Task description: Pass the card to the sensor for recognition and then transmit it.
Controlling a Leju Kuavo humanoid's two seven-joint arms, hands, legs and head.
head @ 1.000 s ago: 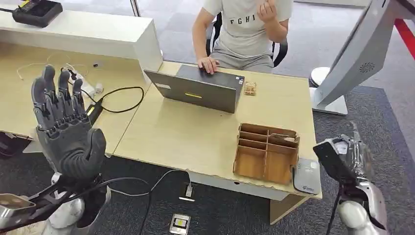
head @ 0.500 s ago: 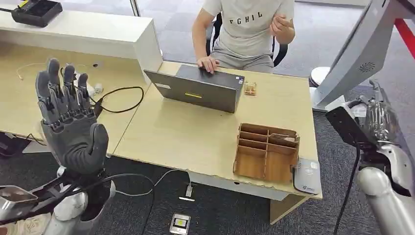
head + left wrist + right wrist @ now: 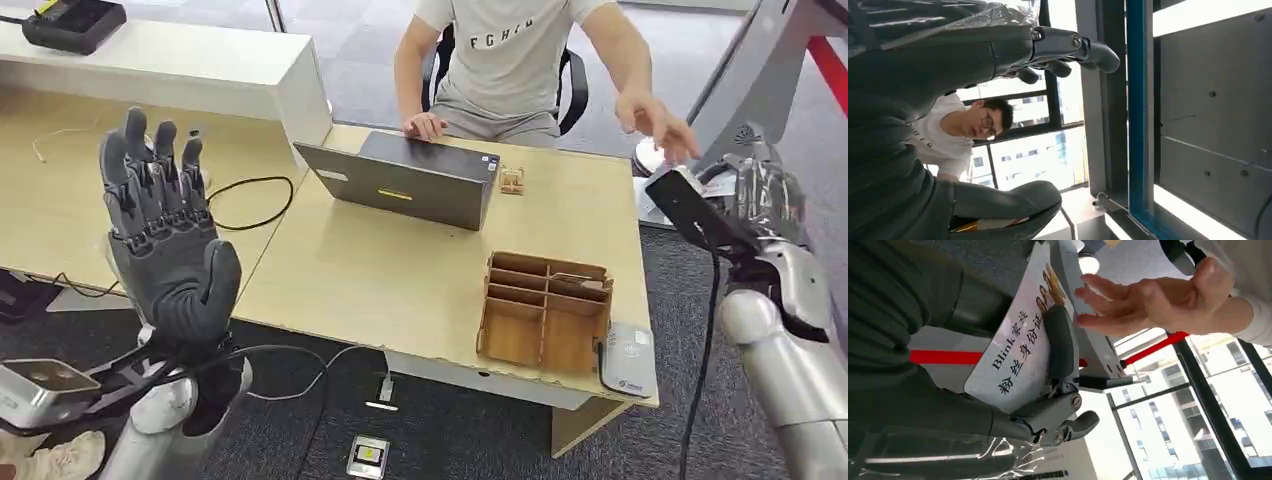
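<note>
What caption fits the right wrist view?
Right hand holds a printed card up toward a person's open hand reaching in.

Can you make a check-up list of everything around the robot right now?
Surface: tan desk.
Job's things: card held in right robot hand; grey sensor at the desk's near corner.
Clutter: laptop, wooden organizer.
Robot hands: left robot hand raised, fingers spread, holding nothing.
Cables: black cable on desk.
Surroundings: person's hand reaching toward the card.
</note>
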